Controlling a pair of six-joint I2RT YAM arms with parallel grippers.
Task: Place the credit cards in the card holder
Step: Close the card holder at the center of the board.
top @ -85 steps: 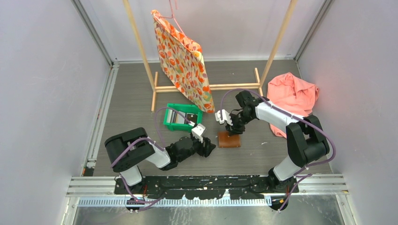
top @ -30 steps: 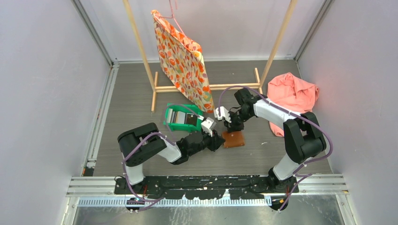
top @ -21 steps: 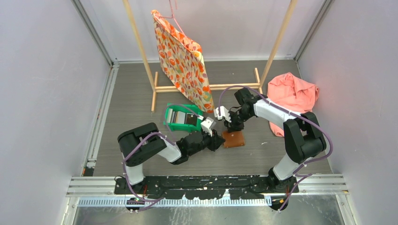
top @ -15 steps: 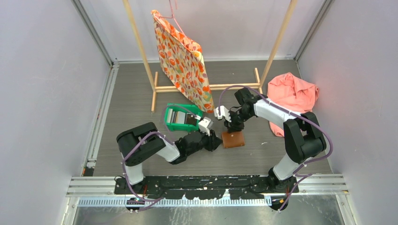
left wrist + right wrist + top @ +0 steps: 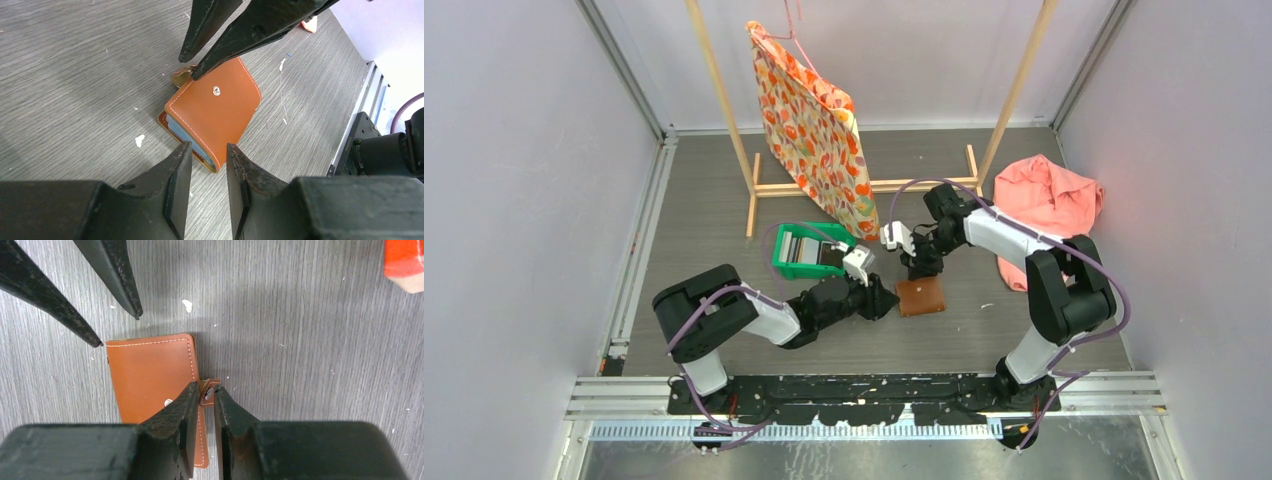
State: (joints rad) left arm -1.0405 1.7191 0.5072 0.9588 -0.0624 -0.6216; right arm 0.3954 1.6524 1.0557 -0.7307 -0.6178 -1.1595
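Brown leather card holder (image 5: 921,296) lies closed at mid-table, just right of the green bin (image 5: 786,264) where the credit cards (image 5: 807,249) sit; right gripper (image 5: 204,390) pinches its snap tab (image 5: 208,394) at the far edge, likely to peel the flap open; left gripper (image 5: 207,156), fingers slightly parted, is just short of the left edge, probably to steady it; pale walls (image 5: 524,150) enclose the grey wood-grain table (image 5: 714,220), flecked with white specks (image 5: 139,140).
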